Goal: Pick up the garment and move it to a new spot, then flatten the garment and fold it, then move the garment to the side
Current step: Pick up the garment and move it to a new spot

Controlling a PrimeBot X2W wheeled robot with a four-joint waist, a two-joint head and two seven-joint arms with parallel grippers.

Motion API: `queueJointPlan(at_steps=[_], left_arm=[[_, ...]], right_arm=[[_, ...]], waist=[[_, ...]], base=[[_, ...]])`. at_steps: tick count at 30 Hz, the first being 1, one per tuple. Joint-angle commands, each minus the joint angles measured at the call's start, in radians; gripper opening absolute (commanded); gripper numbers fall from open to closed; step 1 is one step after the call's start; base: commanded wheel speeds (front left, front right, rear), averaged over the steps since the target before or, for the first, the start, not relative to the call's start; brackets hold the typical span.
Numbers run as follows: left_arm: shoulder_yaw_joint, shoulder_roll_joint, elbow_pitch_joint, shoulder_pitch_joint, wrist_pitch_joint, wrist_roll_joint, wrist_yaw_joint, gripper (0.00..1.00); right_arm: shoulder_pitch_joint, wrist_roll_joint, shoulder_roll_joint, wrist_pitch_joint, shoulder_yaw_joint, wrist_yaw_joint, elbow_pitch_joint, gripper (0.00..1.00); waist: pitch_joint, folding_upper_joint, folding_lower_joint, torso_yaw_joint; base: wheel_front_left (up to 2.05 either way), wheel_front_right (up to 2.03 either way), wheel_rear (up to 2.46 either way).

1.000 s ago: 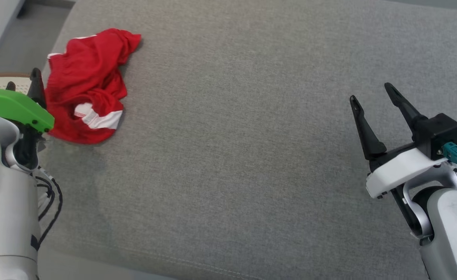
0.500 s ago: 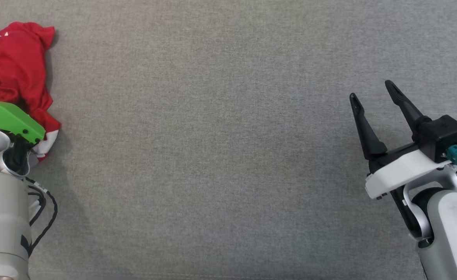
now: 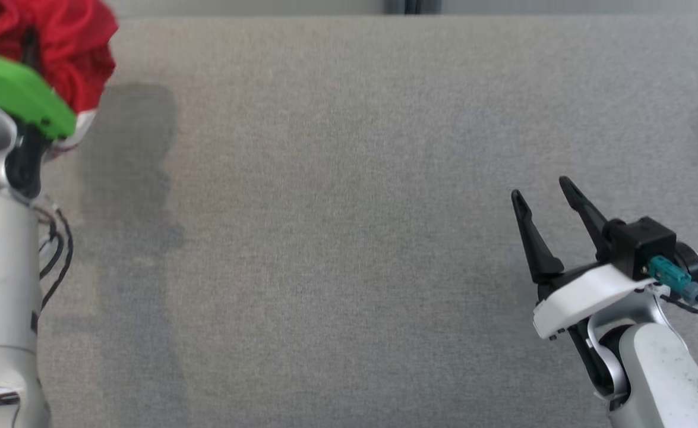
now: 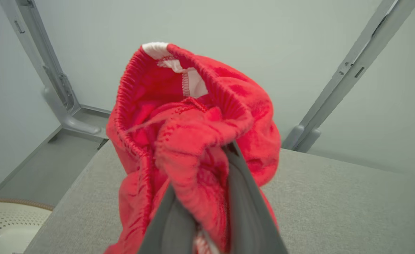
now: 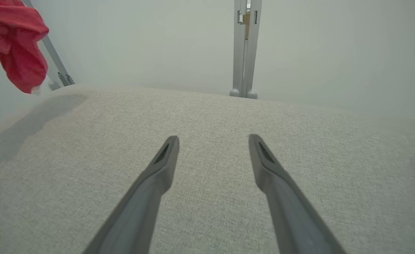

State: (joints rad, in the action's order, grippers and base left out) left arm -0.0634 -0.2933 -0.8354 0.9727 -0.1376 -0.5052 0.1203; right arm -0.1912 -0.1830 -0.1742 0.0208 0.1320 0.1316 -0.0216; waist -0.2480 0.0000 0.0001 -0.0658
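Head view: the garment (image 3: 81, 47) is bunched just beyond the green wrist cover (image 3: 22, 95) of my left arm, lifted clear of the grey pad (image 3: 349, 208) with its shadow below. The right gripper (image 3: 542, 190) is spread wide, holds nothing and sits well apart from the cloth. A second ago the garment lay crumpled on the pad; the camera has shifted too.

Left wrist view: the left gripper (image 4: 202, 169) is narrowed onto one thick fold, with the waistband flopping past the tips. Risk — a single wad is pinched, so a quick swing could slip it free.

Right wrist view: the garment hangs far up-left of the open fingers — it may drag on landing.
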Motion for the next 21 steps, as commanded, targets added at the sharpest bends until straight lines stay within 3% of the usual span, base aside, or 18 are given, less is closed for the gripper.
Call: queueJointPlan(at_steps=[1, 6, 11, 15, 21], left_arm=[[-0.017, 0.017, 0.038, 0.02, -0.01, 0.0, 0.005, 0.0], [-0.078, 0.062, 0.183, 0.035, -0.043, 0.007, 0.008, 0.0], [-0.155, 0.16, 0.329, 0.004, -0.082, -0.007, 0.008, 0.0], [-0.236, 0.209, 0.389, -0.029, -0.101, -0.021, 0.01, 0.0], [-0.354, 0.233, 0.383, -0.125, -0.112, -0.036, -0.001, 0.0]], right_arm=[[0.023, -0.006, 0.002, 0.008, -0.008, -0.002, -0.006, 1.0], [0.04, -0.003, 0.025, 0.015, -0.033, -0.002, -0.005, 1.0], [0.035, -0.002, 0.038, 0.017, -0.034, -0.002, 0.0, 1.0], [0.033, 0.0, 0.045, 0.022, -0.038, -0.002, 0.0, 1.0], [0.022, -0.007, 0.06, 0.038, -0.033, -0.002, -0.009, 1.0]], waist=[[0.114, 0.0, -0.0001, 0.038], [0.146, 0.0, -0.0001, 0.112], [0.15, 0.0, -0.0001, 0.238], [0.135, 0.0, -0.0001, 0.315], [0.102, 0.0, -0.0001, 0.403]], base=[[0.0, 0.0, 0.0], [0.0, 0.0, 0.0], [0.0, 0.0, 0.0], [0.0, 0.0, 0.0], [0.0, 0.0, 0.0]])
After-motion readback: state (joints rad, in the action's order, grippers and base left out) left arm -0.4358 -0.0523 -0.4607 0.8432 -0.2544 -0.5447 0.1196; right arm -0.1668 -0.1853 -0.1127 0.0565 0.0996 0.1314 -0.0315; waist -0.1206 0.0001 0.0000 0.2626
